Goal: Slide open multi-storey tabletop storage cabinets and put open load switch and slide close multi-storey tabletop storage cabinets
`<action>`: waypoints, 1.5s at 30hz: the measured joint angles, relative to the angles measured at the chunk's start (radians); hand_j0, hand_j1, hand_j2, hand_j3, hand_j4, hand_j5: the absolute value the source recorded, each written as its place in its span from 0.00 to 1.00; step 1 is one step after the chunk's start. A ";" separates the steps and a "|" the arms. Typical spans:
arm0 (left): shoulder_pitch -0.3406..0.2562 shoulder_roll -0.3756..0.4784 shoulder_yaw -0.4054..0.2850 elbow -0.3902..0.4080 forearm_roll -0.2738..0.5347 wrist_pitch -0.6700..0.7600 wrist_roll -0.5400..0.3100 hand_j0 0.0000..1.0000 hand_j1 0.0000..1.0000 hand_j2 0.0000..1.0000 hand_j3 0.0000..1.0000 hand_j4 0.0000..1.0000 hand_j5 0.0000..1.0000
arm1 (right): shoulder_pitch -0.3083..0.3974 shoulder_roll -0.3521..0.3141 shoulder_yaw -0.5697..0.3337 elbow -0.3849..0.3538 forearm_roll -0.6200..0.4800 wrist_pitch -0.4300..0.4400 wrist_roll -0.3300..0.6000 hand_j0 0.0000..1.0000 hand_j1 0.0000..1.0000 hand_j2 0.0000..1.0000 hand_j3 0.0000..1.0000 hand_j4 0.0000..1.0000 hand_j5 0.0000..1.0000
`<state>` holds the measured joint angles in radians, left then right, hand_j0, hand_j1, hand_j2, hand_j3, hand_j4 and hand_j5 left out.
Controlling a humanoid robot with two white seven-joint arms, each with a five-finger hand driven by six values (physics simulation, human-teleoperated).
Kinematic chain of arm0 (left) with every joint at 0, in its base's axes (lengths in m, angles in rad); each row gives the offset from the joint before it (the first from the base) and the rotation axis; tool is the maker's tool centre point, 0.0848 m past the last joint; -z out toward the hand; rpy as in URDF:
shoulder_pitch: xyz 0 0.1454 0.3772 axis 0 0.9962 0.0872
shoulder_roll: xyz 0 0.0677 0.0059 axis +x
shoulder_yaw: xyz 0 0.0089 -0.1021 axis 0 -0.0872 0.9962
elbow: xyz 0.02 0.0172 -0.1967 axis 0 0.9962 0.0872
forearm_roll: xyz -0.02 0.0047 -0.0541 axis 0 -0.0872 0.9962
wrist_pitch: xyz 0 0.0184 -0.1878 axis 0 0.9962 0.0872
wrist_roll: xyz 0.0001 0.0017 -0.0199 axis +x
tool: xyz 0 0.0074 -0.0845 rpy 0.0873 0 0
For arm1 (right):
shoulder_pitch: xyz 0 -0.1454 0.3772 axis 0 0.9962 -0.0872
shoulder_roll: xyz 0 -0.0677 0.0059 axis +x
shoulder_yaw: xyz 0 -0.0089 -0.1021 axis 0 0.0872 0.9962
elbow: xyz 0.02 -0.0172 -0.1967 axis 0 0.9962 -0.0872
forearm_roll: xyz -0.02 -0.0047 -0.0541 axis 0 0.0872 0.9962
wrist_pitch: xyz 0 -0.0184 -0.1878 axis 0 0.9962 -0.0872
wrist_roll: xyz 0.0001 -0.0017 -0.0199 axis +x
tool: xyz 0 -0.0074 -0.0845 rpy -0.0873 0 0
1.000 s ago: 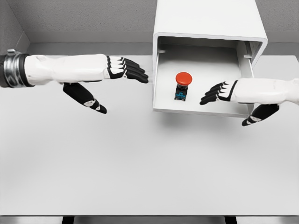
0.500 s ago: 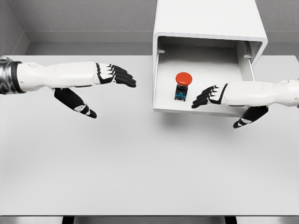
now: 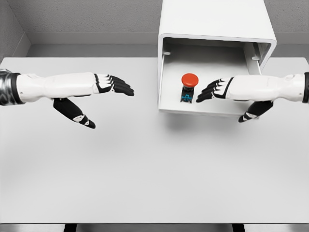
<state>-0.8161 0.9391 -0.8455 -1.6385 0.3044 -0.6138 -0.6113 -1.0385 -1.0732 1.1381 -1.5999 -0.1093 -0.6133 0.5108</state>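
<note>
Head view, closing step at hand: load switch upright in pulled-out drawer of cabinet, right hand spread empty just beside it, left hand open, well apart over counter; next, push drawer front inward.

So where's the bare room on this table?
The table is bare in front of both arms and between the left hand and the cabinet. Crowded: the open drawer, with the red switch and right hand close together.
</note>
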 measured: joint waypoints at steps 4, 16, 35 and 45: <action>0.000 0.000 0.002 0.002 0.000 0.000 0.000 1.00 1.00 1.00 1.00 1.00 1.00 | -0.009 0.018 -0.005 0.044 0.019 0.000 0.000 1.00 1.00 1.00 1.00 1.00 1.00; 0.018 0.018 0.001 -0.001 -0.001 0.000 0.000 1.00 1.00 1.00 1.00 1.00 1.00 | -0.061 0.130 -0.026 0.215 0.050 0.001 0.008 1.00 1.00 1.00 1.00 1.00 1.00; 0.025 0.020 -0.001 0.001 -0.002 0.000 0.000 1.00 1.00 1.00 1.00 1.00 1.00 | 0.081 -0.056 -0.038 -0.020 0.029 0.004 -0.026 1.00 1.00 1.00 1.00 1.00 1.00; 0.071 0.021 -0.003 0.032 -0.006 0.000 0.000 1.00 1.00 1.00 1.00 1.00 1.00 | 0.156 -0.141 -0.044 -0.046 -0.009 0.000 -0.026 1.00 1.00 1.00 1.00 1.00 1.00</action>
<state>-0.7456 0.9599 -0.8480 -1.6066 0.2988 -0.6141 -0.6113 -0.8821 -1.2143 1.0939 -1.6454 -0.1185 -0.6130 0.4849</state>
